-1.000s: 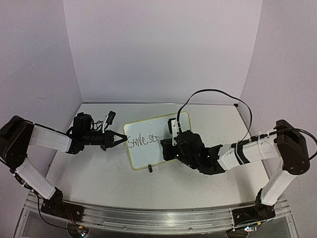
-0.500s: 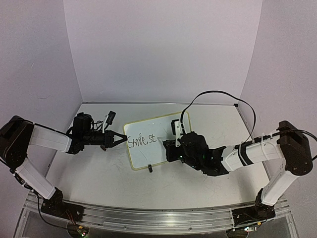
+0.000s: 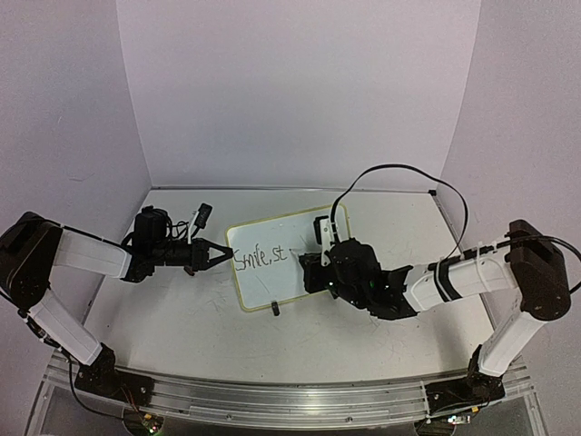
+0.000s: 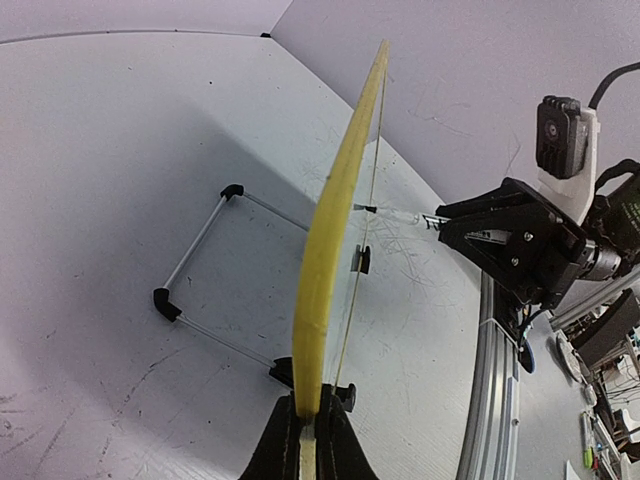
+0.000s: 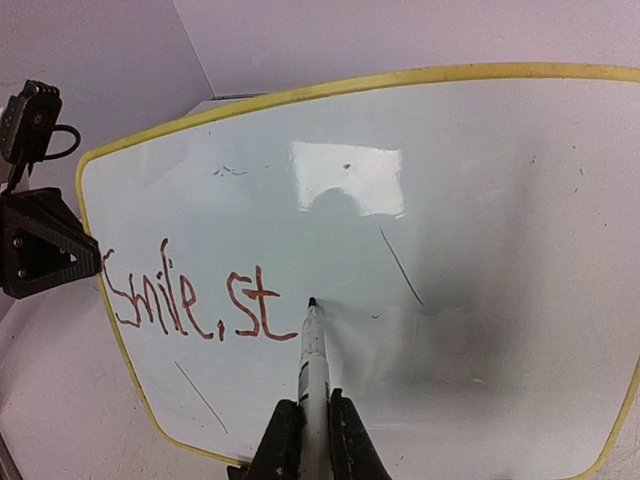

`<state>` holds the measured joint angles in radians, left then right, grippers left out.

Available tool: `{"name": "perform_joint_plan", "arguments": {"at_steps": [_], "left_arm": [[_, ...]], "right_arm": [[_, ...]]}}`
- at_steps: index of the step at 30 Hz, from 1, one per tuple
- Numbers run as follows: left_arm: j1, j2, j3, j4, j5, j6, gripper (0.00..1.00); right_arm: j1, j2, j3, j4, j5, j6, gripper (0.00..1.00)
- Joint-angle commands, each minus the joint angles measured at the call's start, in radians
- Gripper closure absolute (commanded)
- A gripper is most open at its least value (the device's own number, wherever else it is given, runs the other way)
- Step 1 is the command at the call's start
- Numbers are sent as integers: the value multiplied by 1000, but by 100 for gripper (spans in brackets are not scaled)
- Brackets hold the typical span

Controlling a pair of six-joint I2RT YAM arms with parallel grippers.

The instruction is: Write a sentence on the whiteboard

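The whiteboard (image 3: 272, 282) stands tilted at mid-table, a small white board with a yellow rim. Written on it is the start of the sentence (image 5: 190, 300), "Smile, st", also legible from above (image 3: 259, 257). My left gripper (image 3: 226, 254) is shut on the board's left edge; in its wrist view the yellow rim (image 4: 335, 220) runs edge-on out of the gripper (image 4: 308, 425). My right gripper (image 5: 310, 425) is shut on a white marker (image 5: 313, 350). The marker's black tip touches the board just right of the "t". From above, that gripper (image 3: 313, 265) is at the board's right half.
The board's wire stand (image 4: 200, 240) with black feet rests on the table behind it. Thin grey stray strokes (image 5: 400, 265) mark the board's surface. An aluminium rail (image 3: 272, 400) runs along the near edge. Lilac walls enclose the table on three sides.
The right gripper with the marker has shifted slightly right along the board. The writing reads the same, and the left arm has not moved.
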<state>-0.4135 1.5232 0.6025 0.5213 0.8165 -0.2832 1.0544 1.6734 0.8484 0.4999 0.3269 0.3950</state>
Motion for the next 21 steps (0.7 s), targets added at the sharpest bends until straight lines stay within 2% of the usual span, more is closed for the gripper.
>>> {"name": "perform_joint_plan", "arguments": {"at_steps": [1, 21], "left_arm": [[-2, -18, 23, -50, -1, 20, 100], [-3, -14, 23, -52, -2, 21, 100]], "right_arm": [[-6, 24, 46, 10, 25, 5, 100], [-5, 26, 34, -18, -10, 18, 100]]}}
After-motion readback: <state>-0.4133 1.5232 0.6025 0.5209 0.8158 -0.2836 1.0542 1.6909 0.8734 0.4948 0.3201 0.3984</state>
